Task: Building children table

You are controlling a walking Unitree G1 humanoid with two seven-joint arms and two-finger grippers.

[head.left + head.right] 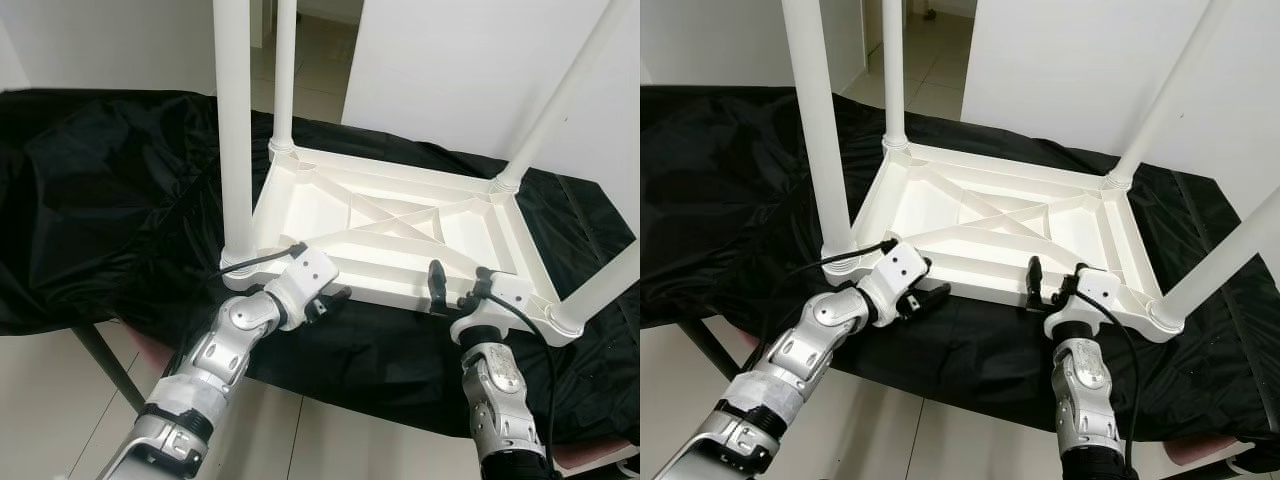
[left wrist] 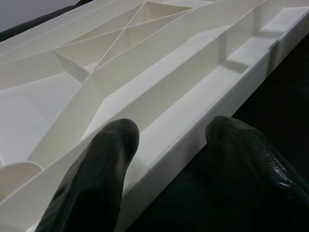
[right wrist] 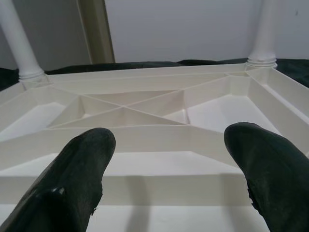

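A white plastic children's table (image 1: 400,215) lies upside down on a black cloth (image 1: 100,200), with its four white legs pointing up: near left (image 1: 234,130), far left (image 1: 285,70), far right (image 1: 560,95), near right (image 1: 610,280). My left gripper (image 1: 335,297) is at the near rim beside the near left leg. In the left wrist view it (image 2: 169,130) is open, one finger on each side of the rim (image 2: 193,125). My right gripper (image 1: 458,290) stands open at the near rim towards the right corner, its fingers (image 3: 82,164) spread wide before the ribbed underside (image 3: 145,116).
The cloth-covered surface ends just in front of my arms, with tiled floor (image 1: 40,400) below and a grey frame leg (image 1: 105,365) at the lower left. A white wall panel (image 1: 450,70) stands close behind the table. An open doorway (image 1: 320,50) lies beyond.
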